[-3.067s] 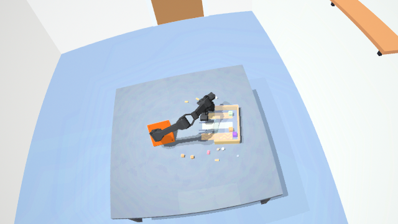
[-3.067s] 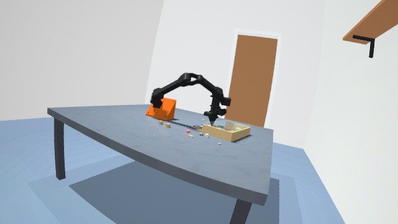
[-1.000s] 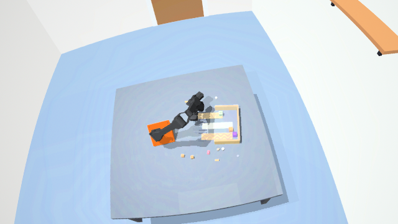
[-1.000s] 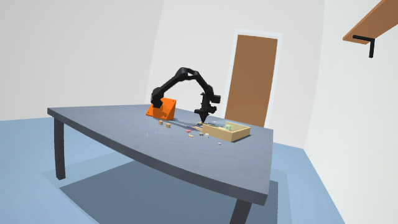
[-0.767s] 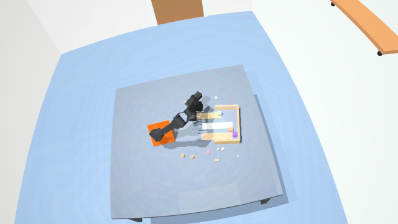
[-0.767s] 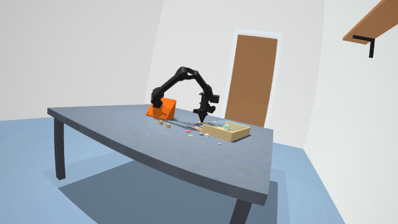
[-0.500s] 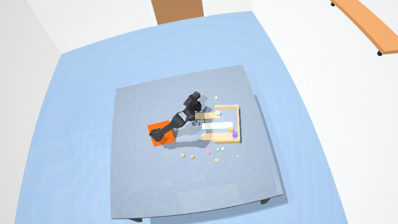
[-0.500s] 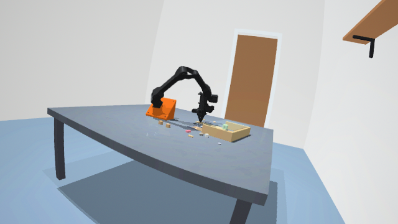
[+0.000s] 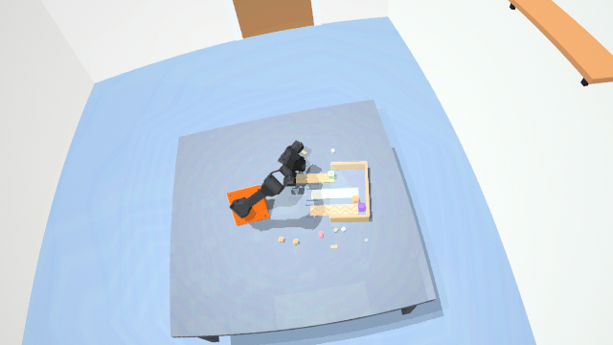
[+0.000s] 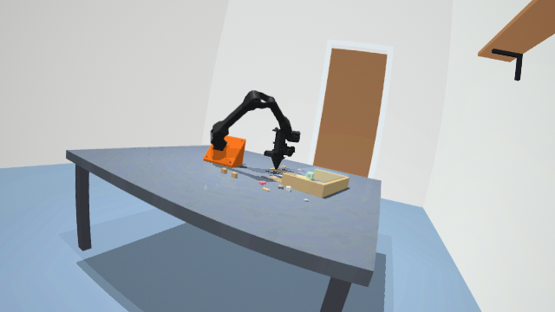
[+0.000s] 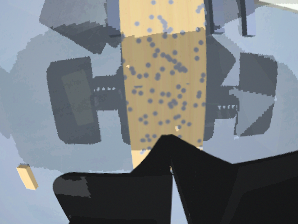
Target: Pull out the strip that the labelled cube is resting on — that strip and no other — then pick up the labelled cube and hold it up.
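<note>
"Standing on an orange base plate (image 9: 232, 197) (image 10: 239, 143), one black arm (image 9: 273, 185) (image 10: 236, 117) arched over the grey tabletop (image 9: 230, 287) (image 10: 173, 173)," read the clerk. "Item: one claw (image 9: 293, 176) (image 10: 276, 167) (image 11: 166, 140), pointed downward."

"Its condition?" asked the registrar.

"Fingers together, nothing clamped between them. The tips were low at the near end of a dotted wooden strip (image 9: 313, 178) (image 11: 162, 90); whether they touched it, the clerk could not tell."

"And the enclosure?"

"One pale wooden frame (image 9: 368, 192) (image 10: 336, 188), three-sided, open towards the arm. Three strips lay side by side: the dotted one, a plain white one (image 9: 332, 194) in the middle, and a zigzag-patterned one (image 9: 330, 210). All three reached out past the open side."

"The labelled cube?"

"No label was legible. A pale green cube (image 9: 331, 175) (image 10: 310, 175) sat at the far end of the dotted strip, just within the opening. An orange cube (image 9: 355, 198) stood at the far end of the white strip, and a purple cube (image 9: 361, 207) at that of the zigzag strip, near the back wall. None was held up."

"Sundries?"

"One pink piece (image 9: 321, 234) (image 10: 262, 183), outside the frame; two small tan blocks (image 9: 288, 241) (image 10: 234, 175), nearer the base plate."
</note>
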### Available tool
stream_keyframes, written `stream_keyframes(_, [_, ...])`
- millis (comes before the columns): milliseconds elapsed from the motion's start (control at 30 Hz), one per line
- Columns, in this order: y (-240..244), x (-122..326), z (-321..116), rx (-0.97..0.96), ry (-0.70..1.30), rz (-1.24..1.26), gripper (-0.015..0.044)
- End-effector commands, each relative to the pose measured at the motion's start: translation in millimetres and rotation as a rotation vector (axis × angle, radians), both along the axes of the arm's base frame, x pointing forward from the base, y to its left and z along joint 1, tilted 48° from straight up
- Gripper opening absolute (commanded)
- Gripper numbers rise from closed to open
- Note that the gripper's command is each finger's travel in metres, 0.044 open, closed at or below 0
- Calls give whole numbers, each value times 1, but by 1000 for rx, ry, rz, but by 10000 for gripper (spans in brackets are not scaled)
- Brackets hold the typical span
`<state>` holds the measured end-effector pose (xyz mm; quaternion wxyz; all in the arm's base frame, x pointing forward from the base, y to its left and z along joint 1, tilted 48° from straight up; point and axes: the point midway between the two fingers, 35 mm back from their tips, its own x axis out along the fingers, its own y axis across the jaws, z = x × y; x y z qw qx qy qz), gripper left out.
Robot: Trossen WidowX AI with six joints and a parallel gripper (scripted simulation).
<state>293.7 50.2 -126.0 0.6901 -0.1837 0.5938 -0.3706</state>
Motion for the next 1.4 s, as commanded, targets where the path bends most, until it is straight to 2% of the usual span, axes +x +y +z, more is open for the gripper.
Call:
stream_keyframes(0, [-3, -13, -4, -4, 21, -10, 0])
stream_keyframes(1167, [6, -57, -14, -2, 23, -10, 0])
stream_keyframes(1367, [42, -48, 16, 0, 23, -10, 0])
